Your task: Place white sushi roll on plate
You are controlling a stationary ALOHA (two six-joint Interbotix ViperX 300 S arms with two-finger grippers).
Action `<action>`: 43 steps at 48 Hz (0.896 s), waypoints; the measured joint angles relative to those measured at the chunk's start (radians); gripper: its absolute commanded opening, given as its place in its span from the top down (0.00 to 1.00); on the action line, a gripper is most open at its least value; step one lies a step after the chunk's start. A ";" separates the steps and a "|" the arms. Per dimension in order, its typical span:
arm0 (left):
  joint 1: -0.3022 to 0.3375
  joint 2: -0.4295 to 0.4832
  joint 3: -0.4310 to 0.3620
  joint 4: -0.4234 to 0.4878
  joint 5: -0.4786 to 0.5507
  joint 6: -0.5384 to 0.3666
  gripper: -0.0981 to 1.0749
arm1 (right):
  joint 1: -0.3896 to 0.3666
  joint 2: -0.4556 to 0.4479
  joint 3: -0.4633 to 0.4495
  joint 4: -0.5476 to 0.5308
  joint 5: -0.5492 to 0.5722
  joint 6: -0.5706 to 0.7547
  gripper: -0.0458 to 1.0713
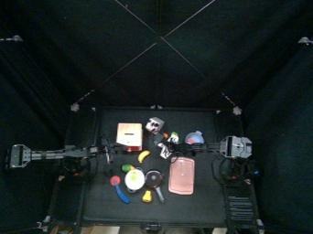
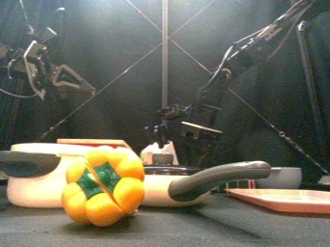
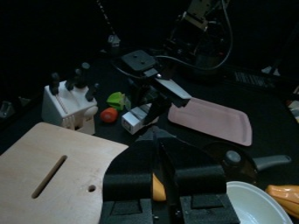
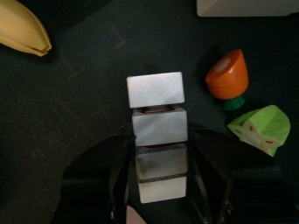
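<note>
white sushi roll: the small white blocky toy sushi roll with dark edging (image 4: 160, 127) lies flat on the black table (image 4: 70, 96). its near end sits between the right fingers and its far end pokes out past their tips.
right fingers: the right gripper (image 4: 162, 140) points down over the roll with its fingers spread wide, one on each long side. i judge them not yet clamped, since thin dark gaps show beside the roll.
why so: straddling the long sides lets the fingers pinch across the short width, so the roll should lift without swinging.
plate: the salmon-pink flat oblong plate with rounded corners (image 3: 211, 121) lies bare on the table, apart from the right fingers and off to one side of them.
step in hand: the grasp, i judge. the lift and the carry to the plate are not yet done.
beside the fingers: an orange toy carrot with a green top (image 4: 228, 74) and a pale green fruit wedge (image 4: 263, 129) lie just outside one finger. a yellow toy banana (image 4: 24, 31) lies well off past the other.
risk: the carrot and wedge are close, so a wide swing could nudge them.
left fingers: the left gripper (image 3: 163, 156) rests above a pale wooden cutting board (image 3: 59, 166), its fingers drawn together on nothing.
</note>
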 measured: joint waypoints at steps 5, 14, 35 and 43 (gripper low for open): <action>0.000 0.000 0.000 -0.006 0.000 0.000 0.56 | 0.002 -0.003 0.000 0.011 0.000 0.005 0.40; -0.002 0.000 0.000 -0.011 0.000 0.000 0.56 | 0.017 -0.071 -0.002 0.071 0.006 0.014 0.40; 0.000 0.000 0.002 -0.009 0.000 0.000 0.56 | 0.103 -0.236 0.077 0.245 0.015 0.176 0.40; -0.002 0.000 0.002 -0.011 0.000 0.000 0.56 | 0.132 -0.287 0.144 0.236 0.015 0.328 0.40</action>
